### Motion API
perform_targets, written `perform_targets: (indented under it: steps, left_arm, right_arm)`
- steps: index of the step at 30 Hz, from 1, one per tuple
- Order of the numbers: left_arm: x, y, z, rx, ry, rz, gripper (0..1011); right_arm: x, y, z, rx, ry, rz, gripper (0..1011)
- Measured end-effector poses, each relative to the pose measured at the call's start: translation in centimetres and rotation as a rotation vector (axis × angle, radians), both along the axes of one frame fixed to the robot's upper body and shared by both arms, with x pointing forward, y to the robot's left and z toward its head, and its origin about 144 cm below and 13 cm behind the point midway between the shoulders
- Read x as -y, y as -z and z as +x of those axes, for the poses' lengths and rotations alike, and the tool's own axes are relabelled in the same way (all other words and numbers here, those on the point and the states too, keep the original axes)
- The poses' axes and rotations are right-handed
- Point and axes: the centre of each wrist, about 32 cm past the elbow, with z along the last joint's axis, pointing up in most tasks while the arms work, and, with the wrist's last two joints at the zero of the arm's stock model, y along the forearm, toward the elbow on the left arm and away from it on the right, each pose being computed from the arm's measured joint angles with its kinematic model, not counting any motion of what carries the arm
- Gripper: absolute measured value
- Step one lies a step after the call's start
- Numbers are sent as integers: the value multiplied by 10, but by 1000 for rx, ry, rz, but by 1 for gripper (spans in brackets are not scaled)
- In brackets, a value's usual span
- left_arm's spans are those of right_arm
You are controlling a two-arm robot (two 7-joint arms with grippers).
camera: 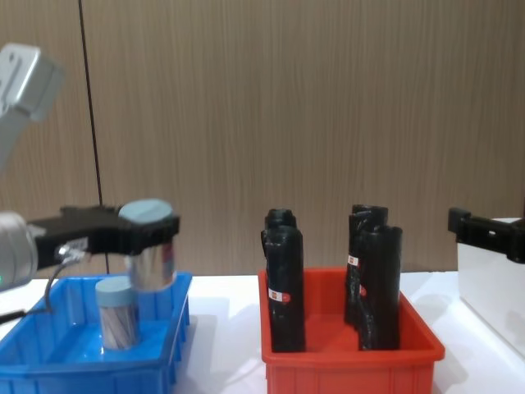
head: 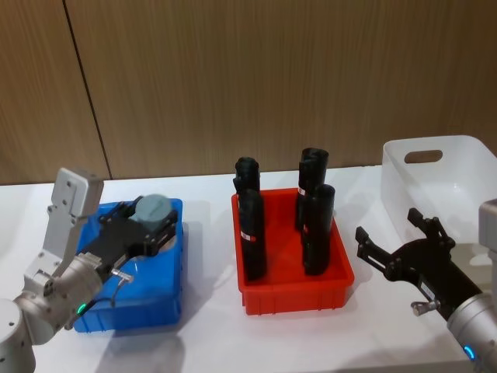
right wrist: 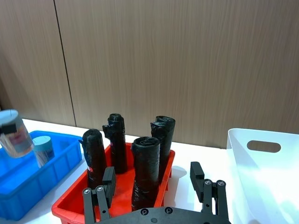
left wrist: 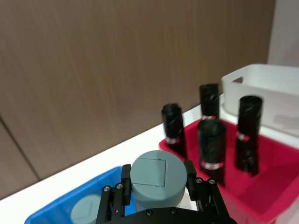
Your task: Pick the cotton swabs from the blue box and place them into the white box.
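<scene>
My left gripper [head: 149,225] is shut on a cotton swab tub [camera: 151,246] with a grey-blue lid [left wrist: 158,173], held lifted above the blue box [head: 159,291]. A second cotton swab tub [camera: 118,313] stands inside the blue box [camera: 82,361], and it also appears as a tub [right wrist: 44,150] in the right wrist view. My right gripper [head: 400,239] hovers open with nothing between its fingers, in front of the white box [head: 450,183] at the right.
A red bin [head: 295,287] with several tall black rolls [head: 317,229] stands between the blue box and the white box. A wooden wall runs behind the white table.
</scene>
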Motion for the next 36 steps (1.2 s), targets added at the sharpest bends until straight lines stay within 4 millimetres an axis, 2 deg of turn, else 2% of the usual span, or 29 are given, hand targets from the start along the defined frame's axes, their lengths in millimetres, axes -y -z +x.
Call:
perform_targets:
  steps: [9, 19, 36]
  left_arm:
    - [20, -26, -6, 35, 127, -57, 673]
    - [36, -41, -4, 6, 223, -111, 672]
    - [60, -58, 28, -77, 381, -128, 673]
  right_arm:
    - [0, 0, 0, 0, 0, 0, 1001]
    - [0, 0, 0, 0, 0, 0, 1002]
    - [0, 0, 0, 0, 0, 0, 1002]
